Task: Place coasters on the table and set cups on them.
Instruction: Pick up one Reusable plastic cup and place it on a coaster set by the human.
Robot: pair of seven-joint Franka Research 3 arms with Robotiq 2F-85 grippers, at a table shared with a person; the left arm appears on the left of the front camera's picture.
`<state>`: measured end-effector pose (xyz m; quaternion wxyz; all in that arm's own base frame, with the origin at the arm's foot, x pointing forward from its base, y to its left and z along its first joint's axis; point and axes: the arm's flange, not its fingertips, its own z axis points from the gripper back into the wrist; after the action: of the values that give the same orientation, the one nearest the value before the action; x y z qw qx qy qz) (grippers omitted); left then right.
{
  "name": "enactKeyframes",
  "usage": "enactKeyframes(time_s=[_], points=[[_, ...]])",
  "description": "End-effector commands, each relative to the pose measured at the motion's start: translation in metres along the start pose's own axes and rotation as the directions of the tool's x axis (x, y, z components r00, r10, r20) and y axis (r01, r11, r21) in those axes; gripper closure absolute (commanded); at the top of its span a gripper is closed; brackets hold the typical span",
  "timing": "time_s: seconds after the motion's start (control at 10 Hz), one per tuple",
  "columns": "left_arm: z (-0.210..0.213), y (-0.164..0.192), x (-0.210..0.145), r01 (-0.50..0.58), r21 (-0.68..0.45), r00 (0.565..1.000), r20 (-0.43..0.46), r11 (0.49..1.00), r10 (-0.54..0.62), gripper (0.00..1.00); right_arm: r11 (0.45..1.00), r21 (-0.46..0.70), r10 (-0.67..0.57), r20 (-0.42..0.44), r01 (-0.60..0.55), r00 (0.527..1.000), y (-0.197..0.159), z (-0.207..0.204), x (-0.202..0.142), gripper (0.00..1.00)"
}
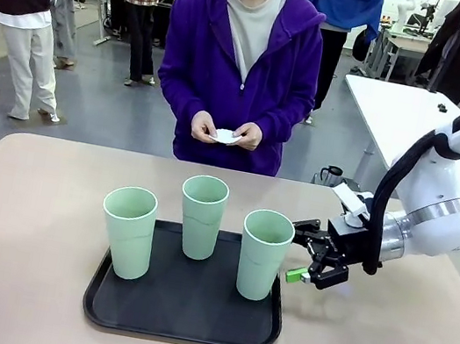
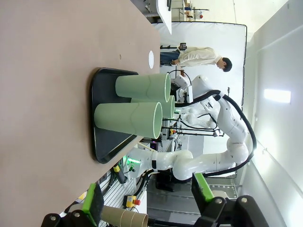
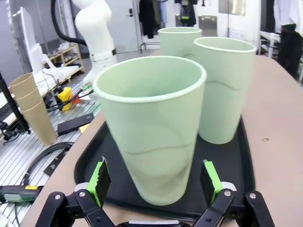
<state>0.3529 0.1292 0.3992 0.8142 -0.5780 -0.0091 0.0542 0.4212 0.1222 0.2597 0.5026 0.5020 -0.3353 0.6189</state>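
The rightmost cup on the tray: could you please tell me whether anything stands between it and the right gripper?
Nothing visible does. The right gripper, jaws open, faces the rightmost cup directly, with only the low rim of the tray lying beneath the gap between them.

Three pale mint-green cups [image 1: 202, 216] upright, empty, in a triangle on the black tray [image 1: 176, 325] mid tan table [image 1: 17, 215]; white coasters [image 1: 225, 136] between a person's hands [image 1: 249, 136] beyond.
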Motion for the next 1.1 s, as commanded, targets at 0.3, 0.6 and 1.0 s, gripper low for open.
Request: enactKeyframes(time_s=[0.3,0.6,1.0], points=[[0.001,-0.001,-0.001,0.006,-0.011,1.0,0.001,1.0,-0.006,0.0,0.999,0.047,-0.003,0.03,0.001,1.0,-0.02,-0.006,0.0,0.0],[0.001,-0.001,-0.001,0.006,-0.011,1.0,0.001,1.0,-0.006,0.0,0.999,0.046,0.005,0.041,-0.007,0.999,-0.024,-0.012,0.001,0.0],[0.001,-0.001,-0.001,0.006,-0.011,1.0,0.001,1.0,-0.006,0.0,0.997,0.074,-0.002,0.041,-0.001,0.999,-0.027,-0.02,0.002,0.0]])
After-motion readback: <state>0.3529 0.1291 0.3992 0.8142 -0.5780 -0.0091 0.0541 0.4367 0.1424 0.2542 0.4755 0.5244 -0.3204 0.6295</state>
